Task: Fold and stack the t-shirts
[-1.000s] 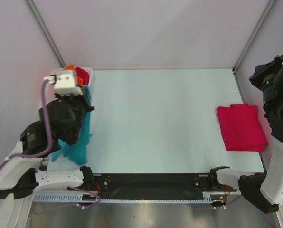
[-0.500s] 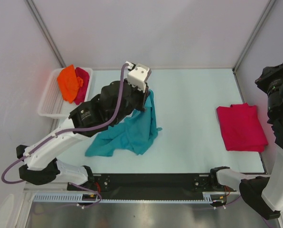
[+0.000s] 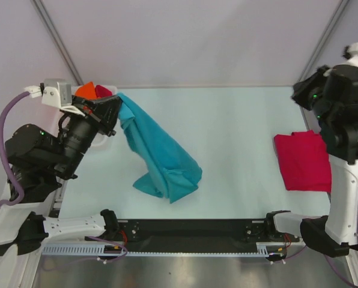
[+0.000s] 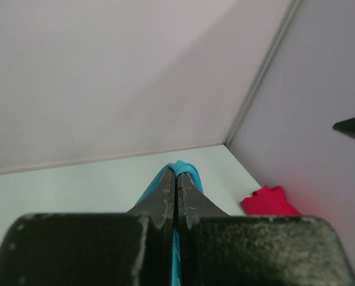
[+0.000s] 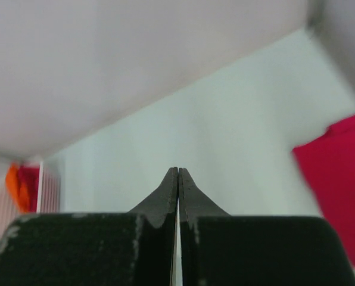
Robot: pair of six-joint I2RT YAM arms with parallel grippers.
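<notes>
The left claw (image 3: 114, 110) is clamped on an edge of the teal t-shirt (image 3: 162, 157) and holds it up at the upper left of the frame, so the cloth hangs down and to the right, its lower end crumpled on the worktop (image 3: 233, 132). To do this step well, I think the shirt should come to the middle and go down flat, not in a heap. A second grip on another corner would help to stretch it. The right claw (image 5: 177, 171) is together on nothing, high at the right of the frame, above the folded crimson t-shirt (image 3: 305, 161). In the left wrist view the teal cloth shows just at the tips – it starts at the claw and runs away from it
</notes>
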